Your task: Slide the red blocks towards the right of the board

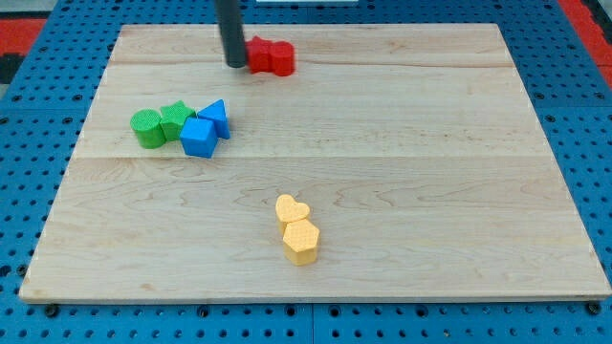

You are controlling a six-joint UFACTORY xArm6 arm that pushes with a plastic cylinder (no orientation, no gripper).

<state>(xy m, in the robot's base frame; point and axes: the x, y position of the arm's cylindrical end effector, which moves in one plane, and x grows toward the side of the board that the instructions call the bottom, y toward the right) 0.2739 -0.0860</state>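
Observation:
Two red blocks lie side by side near the view's top, left of the middle: one (258, 54) next to the rod and one (281, 59) just to its right; their shapes are hard to make out. My tip (235, 64) rests on the wooden board (402, 172) right at the left side of the red pair, touching or almost touching the nearer red block. The dark rod rises from the tip out of the view's top.
A green cylinder (146, 128), a green star-like block (176, 118), a blue cube (199, 137) and a blue triangle (216, 117) cluster at the left. A yellow heart (292, 208) and a yellow hexagon (301, 241) sit at the bottom middle. Blue pegboard surrounds the board.

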